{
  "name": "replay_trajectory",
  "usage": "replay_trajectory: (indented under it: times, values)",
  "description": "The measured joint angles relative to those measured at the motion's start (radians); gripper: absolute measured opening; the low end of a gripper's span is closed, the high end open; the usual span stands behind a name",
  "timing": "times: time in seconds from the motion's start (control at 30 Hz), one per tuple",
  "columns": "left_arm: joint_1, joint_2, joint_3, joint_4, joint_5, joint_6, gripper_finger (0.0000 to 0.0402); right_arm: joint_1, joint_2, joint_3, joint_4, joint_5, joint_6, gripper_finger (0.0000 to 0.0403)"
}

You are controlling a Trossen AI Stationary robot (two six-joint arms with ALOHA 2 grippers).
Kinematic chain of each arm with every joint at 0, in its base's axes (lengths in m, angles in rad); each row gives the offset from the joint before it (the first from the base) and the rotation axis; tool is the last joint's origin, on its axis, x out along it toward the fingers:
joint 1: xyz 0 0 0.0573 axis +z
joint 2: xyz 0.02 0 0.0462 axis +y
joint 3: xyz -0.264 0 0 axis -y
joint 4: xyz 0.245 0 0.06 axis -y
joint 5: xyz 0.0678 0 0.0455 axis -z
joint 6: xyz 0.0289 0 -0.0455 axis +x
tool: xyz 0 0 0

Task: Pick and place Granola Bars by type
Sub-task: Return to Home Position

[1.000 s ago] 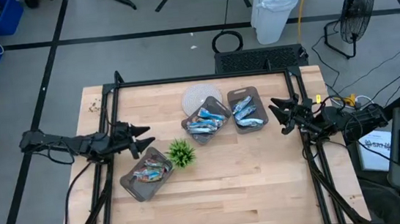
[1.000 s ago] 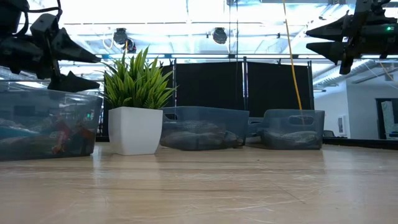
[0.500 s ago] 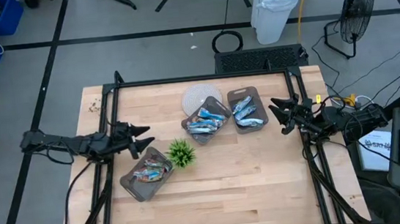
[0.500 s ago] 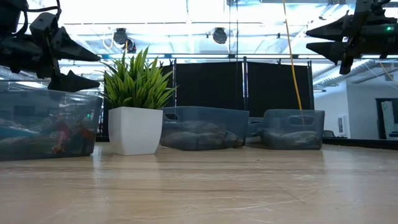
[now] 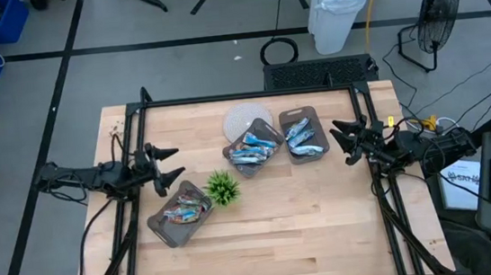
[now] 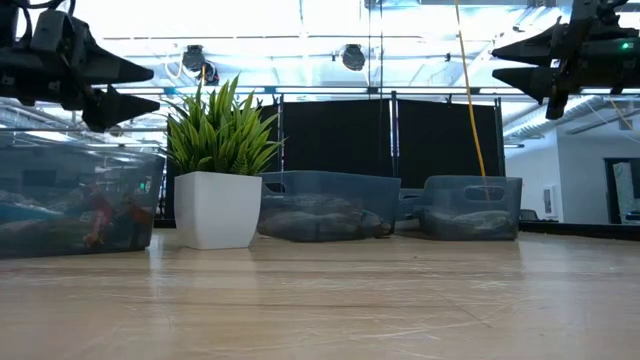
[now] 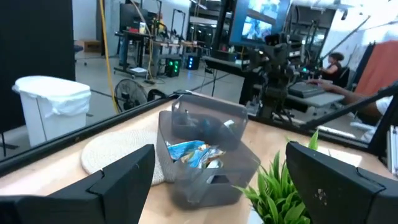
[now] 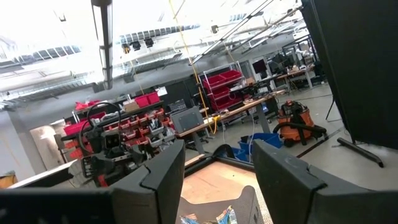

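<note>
The granola bars lie in three grey trays. Blue and silver ones fill the middle tray [image 5: 252, 149] and the right tray [image 5: 302, 136]. Bars with red/orange marks [image 5: 183, 212] lie in the near-left tray [image 5: 166, 231]. My left gripper [image 5: 174, 161] is open and hovers above the table, on the far-left side of the near-left tray. In the left wrist view it faces the middle tray [image 7: 208, 155]. My right gripper [image 5: 340, 142] is open, holds nothing, and hangs in the air to the right of the right tray.
A small green plant in a white pot [image 5: 223, 188] stands between the near-left tray and the middle tray. A round pale mat [image 5: 246, 119] lies behind the middle tray. Bare wood stretches along the table's near side [image 5: 283, 242]. A person [image 7: 336, 62] sits in the room beyond.
My left gripper has turned and risen a little, staying open. The right arm and all trays have kept still.
</note>
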Motion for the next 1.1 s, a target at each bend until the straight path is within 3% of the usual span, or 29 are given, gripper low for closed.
replay_trajectory:
  times: [1.1]
  values:
    - [-0.011,0.002,-0.002,0.011,0.007,0.03,0.0361,0.0,0.0,0.0,0.0,0.0,0.0,0.0181]
